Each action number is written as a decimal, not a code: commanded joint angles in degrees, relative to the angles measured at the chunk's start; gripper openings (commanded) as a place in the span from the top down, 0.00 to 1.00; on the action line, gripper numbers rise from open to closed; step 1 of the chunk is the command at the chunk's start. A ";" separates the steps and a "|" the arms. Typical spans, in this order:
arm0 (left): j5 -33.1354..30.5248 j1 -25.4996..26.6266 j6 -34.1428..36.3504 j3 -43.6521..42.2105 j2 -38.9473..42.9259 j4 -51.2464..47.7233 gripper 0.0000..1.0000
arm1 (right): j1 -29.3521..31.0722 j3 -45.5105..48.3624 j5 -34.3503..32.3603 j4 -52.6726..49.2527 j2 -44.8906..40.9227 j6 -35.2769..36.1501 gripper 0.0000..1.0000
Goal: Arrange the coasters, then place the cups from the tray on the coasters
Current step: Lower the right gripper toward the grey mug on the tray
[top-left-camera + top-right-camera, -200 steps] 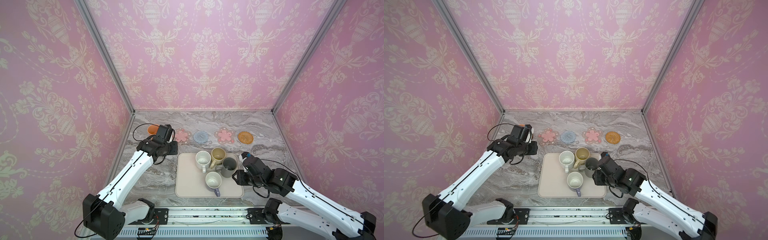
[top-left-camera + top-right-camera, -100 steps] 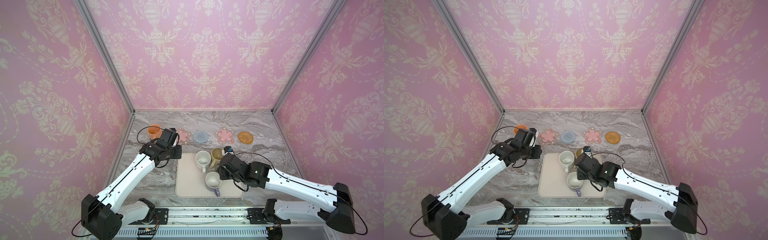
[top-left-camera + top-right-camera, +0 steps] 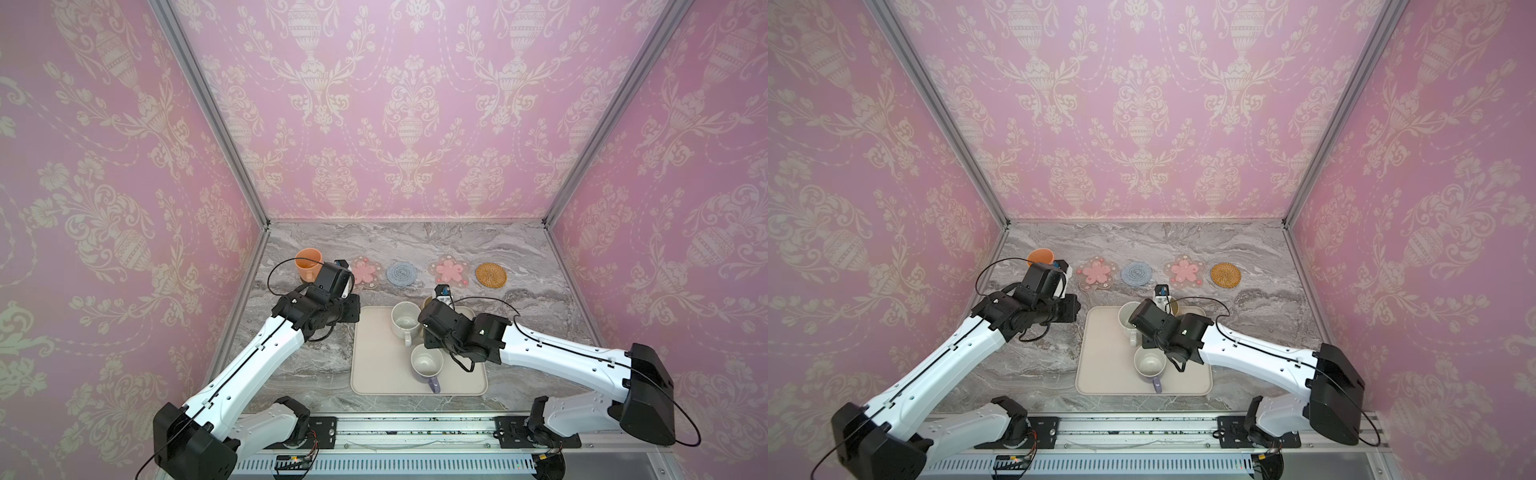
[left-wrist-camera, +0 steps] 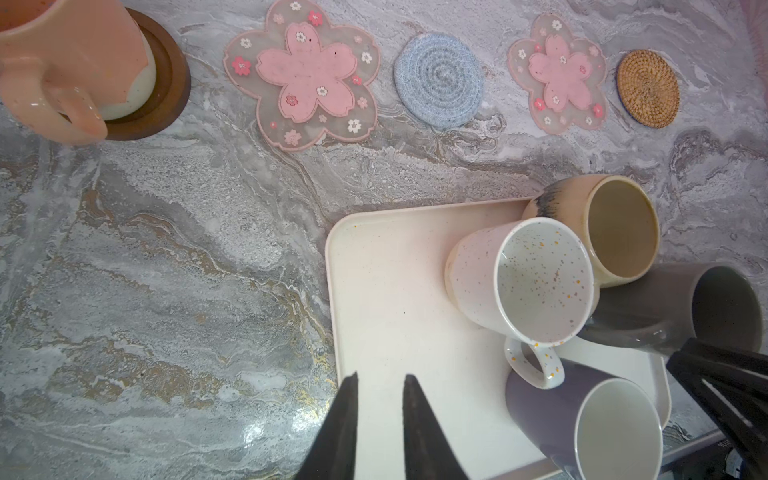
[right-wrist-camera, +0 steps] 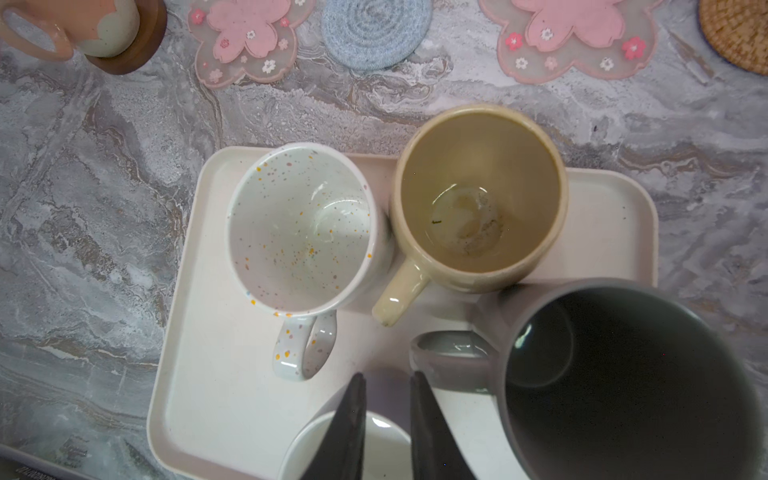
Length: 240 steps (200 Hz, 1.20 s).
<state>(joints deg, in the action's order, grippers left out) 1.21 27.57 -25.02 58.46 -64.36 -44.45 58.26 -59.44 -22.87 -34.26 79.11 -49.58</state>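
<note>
Left arm extends toward 1 o'clock, left gripper slightly parted, empty. Right gripper over tray, slightly parted, empty. Orange-peach mug upright on dark brown coaster, 10 o'clock of tray.

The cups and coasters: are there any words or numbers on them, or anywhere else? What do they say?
Orange-peach mug, speckled white mug, beige-yellow mug, dark grey mug, lavender mug: no text.
Flower coasters, blue coaster, rattan coaster, brown coaster, tray: no text.
Dark strip past the table's edge: faint marks, too blurred to read.
</note>
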 commanded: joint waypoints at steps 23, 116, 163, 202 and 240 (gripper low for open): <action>-0.08 0.38 -0.87 -0.87 1.82 -1.06 0.77 | 0.23 -3.53 -3.23 -2.59 4.52 0.94 0.79; -0.62 0.34 -0.65 -1.83 3.36 -1.34 0.77 | -0.42 -3.05 -3.41 -4.43 7.86 -0.06 0.81; -0.75 0.36 -0.56 -2.15 4.17 -1.43 0.77 | -0.53 -1.45 -3.10 -6.07 7.41 -0.84 0.81; -0.82 0.33 -0.48 -2.08 4.60 -1.52 0.76 | -0.55 1.14 -2.44 -6.86 5.96 -1.56 0.81; -1.09 0.32 -0.47 -1.99 4.91 -1.87 0.76 | -0.57 2.63 -1.92 -8.39 4.35 -1.91 0.81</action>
<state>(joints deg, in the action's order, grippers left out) 1.17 27.57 -25.02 57.04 -60.62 -44.73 58.00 -58.17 -24.95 -38.63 85.97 -49.82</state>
